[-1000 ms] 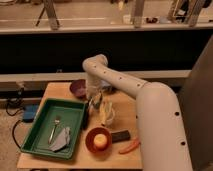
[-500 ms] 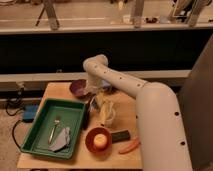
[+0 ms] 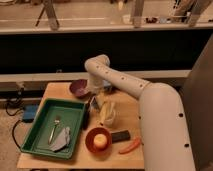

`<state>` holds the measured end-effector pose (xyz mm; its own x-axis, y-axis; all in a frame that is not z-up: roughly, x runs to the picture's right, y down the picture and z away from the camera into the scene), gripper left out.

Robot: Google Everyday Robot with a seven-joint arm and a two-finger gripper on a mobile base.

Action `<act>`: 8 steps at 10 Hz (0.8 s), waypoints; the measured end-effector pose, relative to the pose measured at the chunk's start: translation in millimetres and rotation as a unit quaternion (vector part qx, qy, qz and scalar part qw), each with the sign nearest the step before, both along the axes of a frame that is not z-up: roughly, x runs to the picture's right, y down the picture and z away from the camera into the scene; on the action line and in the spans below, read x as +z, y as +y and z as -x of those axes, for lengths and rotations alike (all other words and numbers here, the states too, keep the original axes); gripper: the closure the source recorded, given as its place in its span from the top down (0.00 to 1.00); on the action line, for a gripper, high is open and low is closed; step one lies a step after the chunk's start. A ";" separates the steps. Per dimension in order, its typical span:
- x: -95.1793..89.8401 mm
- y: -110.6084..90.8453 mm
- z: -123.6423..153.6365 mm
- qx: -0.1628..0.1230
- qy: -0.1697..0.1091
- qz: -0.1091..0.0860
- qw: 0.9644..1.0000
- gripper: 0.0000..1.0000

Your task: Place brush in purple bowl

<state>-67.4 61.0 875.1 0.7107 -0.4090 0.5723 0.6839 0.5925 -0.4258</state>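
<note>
Camera view: gripper [image 3: 97,103] low beside purple bowl [image 3: 73,86]

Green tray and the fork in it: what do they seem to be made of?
Green tray: probably plastic, matte, with uniform colour and moulded rim. Fork: likely metal, silvery grey. The claw hangs beside the purple bowl.

Matt wooden table [image 3: 53,93], glossy green plastic tray [image 3: 62,102], metal fork [image 3: 54,128]; tool [image 3: 95,102] beside purple bowl [image 3: 78,88]

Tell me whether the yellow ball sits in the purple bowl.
No, the yellow ball lies in the orange bowl at the front, while the gripper hangs by the purple bowl.
</note>
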 end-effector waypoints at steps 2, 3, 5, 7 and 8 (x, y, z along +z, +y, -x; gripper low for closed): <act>1.8 2.3 1.7 0.000 0.000 0.001 1.000 0.79; 2.9 3.8 2.4 -0.001 0.000 0.001 1.000 0.74; 6.2 6.3 3.0 0.000 -0.001 0.000 1.000 0.54; 7.1 8.1 3.0 -0.002 0.001 0.002 1.000 0.34; 7.4 8.2 2.4 -0.001 0.002 0.002 1.000 0.24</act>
